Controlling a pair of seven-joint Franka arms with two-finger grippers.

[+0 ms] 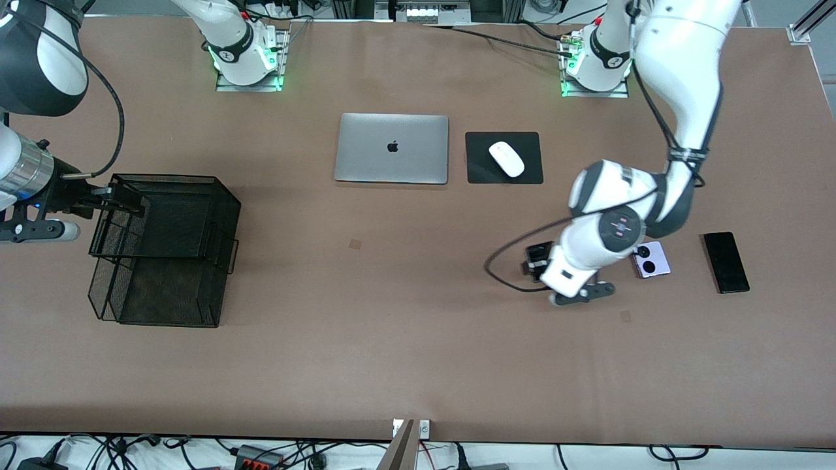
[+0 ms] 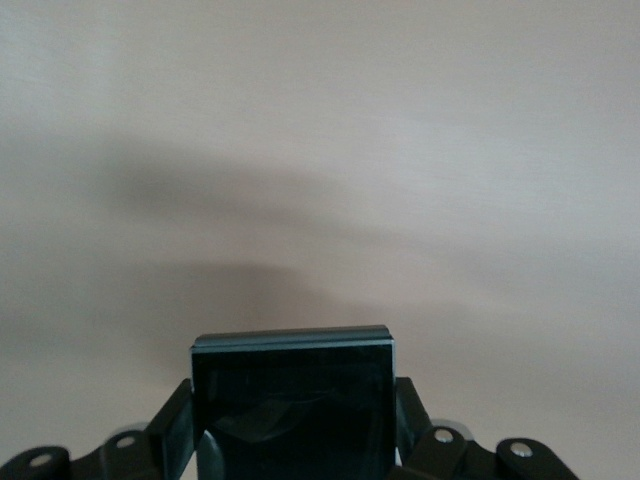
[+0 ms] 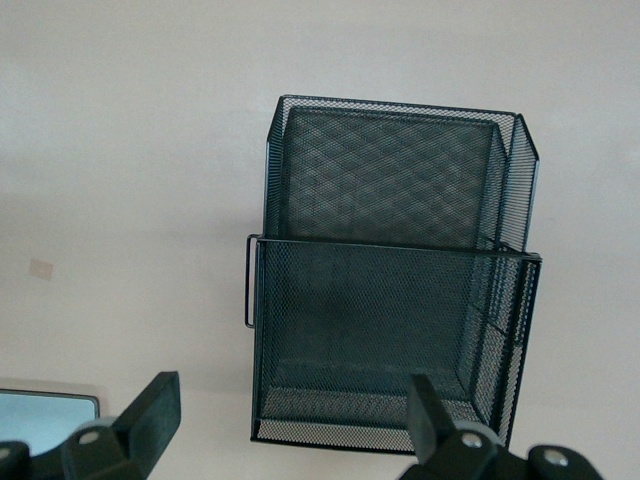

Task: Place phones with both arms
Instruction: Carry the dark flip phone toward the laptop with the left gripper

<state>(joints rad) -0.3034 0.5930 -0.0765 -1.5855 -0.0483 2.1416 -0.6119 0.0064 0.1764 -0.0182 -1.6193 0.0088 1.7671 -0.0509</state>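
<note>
My left gripper (image 1: 537,264) is shut on the small black flip phone (image 1: 538,253), low over the table toward the left arm's end. In the left wrist view the flip phone (image 2: 292,400) sits squarely between the two fingers (image 2: 170,432). The lavender phone (image 1: 650,259) with two black circles lies beside the left arm's wrist, and the long black slab (image 1: 725,262) lies just past it toward the table's end. My right gripper (image 1: 124,199) stands open and holds nothing at the upper rim of a black mesh basket (image 1: 222,196). The right wrist view shows that basket (image 3: 390,180) below the spread fingers.
A silver laptop (image 1: 392,148) lies closed near the bases, with a white mouse (image 1: 506,158) on a black pad (image 1: 480,173) beside it. The mesh basket has two tiers and stands toward the right arm's end.
</note>
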